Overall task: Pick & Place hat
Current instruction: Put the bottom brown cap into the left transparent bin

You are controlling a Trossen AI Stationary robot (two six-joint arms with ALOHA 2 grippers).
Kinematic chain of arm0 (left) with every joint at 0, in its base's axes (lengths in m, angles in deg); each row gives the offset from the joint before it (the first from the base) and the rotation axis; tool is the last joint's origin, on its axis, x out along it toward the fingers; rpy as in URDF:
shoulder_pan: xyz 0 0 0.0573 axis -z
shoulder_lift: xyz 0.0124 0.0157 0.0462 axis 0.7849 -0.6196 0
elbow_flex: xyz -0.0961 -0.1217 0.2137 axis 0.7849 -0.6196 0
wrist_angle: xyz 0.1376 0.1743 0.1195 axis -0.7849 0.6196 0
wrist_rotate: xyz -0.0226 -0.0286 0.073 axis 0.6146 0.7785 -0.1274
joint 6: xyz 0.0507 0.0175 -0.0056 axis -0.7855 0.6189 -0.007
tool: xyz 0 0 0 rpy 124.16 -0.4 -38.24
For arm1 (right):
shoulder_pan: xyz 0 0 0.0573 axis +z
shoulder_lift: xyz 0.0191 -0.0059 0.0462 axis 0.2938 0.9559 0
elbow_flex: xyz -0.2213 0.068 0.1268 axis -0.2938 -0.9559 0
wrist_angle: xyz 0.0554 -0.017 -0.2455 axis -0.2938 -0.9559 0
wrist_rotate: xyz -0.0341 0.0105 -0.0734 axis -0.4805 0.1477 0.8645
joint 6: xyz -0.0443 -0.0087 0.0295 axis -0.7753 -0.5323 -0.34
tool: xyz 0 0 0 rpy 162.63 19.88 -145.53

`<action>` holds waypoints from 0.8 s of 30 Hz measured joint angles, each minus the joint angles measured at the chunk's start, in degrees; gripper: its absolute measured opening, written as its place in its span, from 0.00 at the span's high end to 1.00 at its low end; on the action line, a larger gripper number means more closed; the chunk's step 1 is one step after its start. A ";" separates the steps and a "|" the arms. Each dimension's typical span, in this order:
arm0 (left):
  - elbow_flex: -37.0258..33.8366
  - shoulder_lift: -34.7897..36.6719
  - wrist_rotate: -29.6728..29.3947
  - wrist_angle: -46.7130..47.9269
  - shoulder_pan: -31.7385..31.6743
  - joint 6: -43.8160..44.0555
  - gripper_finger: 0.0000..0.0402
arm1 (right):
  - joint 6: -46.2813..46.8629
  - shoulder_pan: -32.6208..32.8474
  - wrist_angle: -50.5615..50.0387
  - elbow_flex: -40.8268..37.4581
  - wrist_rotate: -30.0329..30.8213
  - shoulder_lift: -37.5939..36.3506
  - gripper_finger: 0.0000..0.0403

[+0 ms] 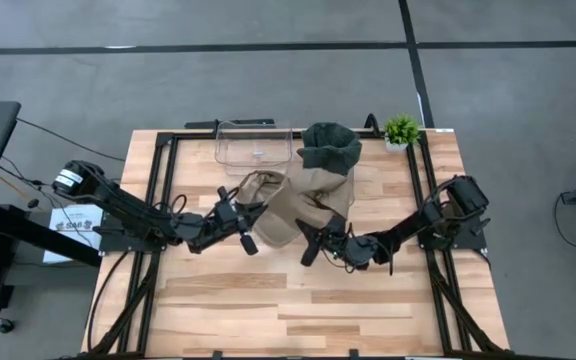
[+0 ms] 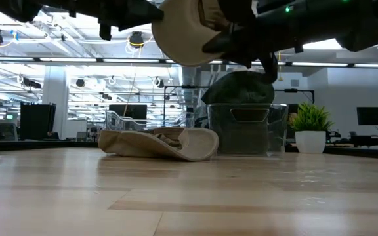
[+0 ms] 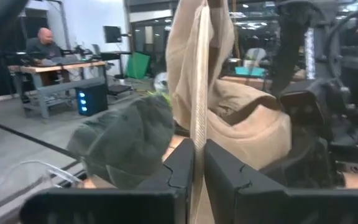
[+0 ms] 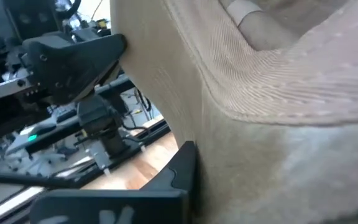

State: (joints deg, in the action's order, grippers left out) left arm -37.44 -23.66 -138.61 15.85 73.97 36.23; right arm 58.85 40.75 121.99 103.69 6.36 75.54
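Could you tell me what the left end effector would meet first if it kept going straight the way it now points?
Probably the rest of the tan hat it holds: the left end effector, shut on the tan hat, points across the table past the right end effector, though depth is unclear.

A light wooden table top (image 1: pixel 268 300), bordered by a black metal frame (image 1: pixel 163 200), is shown from above. A tan hat (image 2: pixel 159 143) is seen lying flat on the wood, beyond the raised jaws of both arms. Two clear plastic bins are set at the far edge: one (image 1: pixel 253 143) beyond the left jaws, the other (image 2: pixel 245 129), topped by a dark green hat (image 1: pixel 330 146), beyond the right jaws. A small potted plant (image 1: pixel 401 130) is placed beside that bin.
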 joint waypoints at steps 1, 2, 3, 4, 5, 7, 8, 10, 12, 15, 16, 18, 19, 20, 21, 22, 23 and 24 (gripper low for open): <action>0.00 -0.02 0.43 -0.01 0.21 0.02 0.92 | -0.54 0.24 -0.33 -0.07 -0.10 0.00 0.95; 0.00 -0.06 0.68 -0.03 0.46 0.02 0.91 | -1.33 0.53 -0.62 -0.08 0.01 -0.02 0.96; -0.02 -0.05 0.85 -0.03 0.76 0.02 0.91 | -1.90 0.82 -0.96 -0.08 0.17 -0.08 0.97; -0.06 0.11 1.03 0.02 1.08 0.02 0.91 | -2.10 1.03 -1.45 -0.07 0.07 -0.13 0.98; -0.07 0.27 1.09 -0.02 1.42 0.03 0.90 | -2.27 1.22 -1.83 -0.05 -0.30 -0.13 0.99; -0.07 1.15 1.25 0.02 2.33 0.03 0.90 | -3.18 1.62 -2.29 -0.03 -0.47 -0.13 0.98; -0.07 1.56 1.44 -0.15 2.72 0.04 0.90 | -3.75 1.74 -2.32 -0.03 -0.44 -0.13 0.98; -0.07 2.54 2.88 -0.32 3.51 0.04 0.89 | -4.79 1.79 -2.84 -0.09 -0.06 -0.13 0.99; -0.04 3.45 5.50 -0.77 4.26 -0.07 0.88 | -4.99 1.79 -4.21 -0.14 0.05 -0.43 0.99; -0.02 4.91 7.97 -0.84 5.86 -0.25 0.87 | -5.03 1.85 -7.40 -0.21 0.09 -1.27 0.99; -0.02 5.61 8.78 -0.84 6.41 -0.25 0.86 | -5.08 1.87 -9.08 -0.21 0.06 -1.70 0.99; 0.00 7.24 10.51 -0.86 7.67 -0.25 0.85 | -5.06 1.89 -13.07 -0.21 -0.59 -2.76 0.99; 0.00 8.13 11.68 -0.86 8.30 -0.25 0.85 | -4.98 1.95 -15.59 -0.23 -0.89 -3.54 0.99; 0.00 9.14 13.22 -0.86 8.85 -0.27 0.84 | -4.18 2.01 -18.82 -0.23 -1.07 -4.51 0.99; 0.00 10.23 14.95 -0.84 9.46 -0.27 0.84 | -2.52 2.08 -22.87 -0.23 -1.12 -5.50 0.99; 0.02 11.31 16.83 -0.88 9.98 -0.23 0.84 | -0.33 2.07 -27.25 -0.23 -1.22 -6.47 0.99; 0.02 12.23 18.64 -0.95 10.42 0.03 0.84 | 2.15 2.07 -32.02 -0.23 -1.73 -7.55 0.99; 0.02 13.07 20.27 -0.92 10.80 0.58 0.84 | 4.76 2.07 -36.73 -0.23 -2.48 -8.62 0.99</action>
State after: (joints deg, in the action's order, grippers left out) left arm -37.42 -10.59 -118.35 14.92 84.77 36.81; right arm 63.61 42.82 85.26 103.46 3.87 66.92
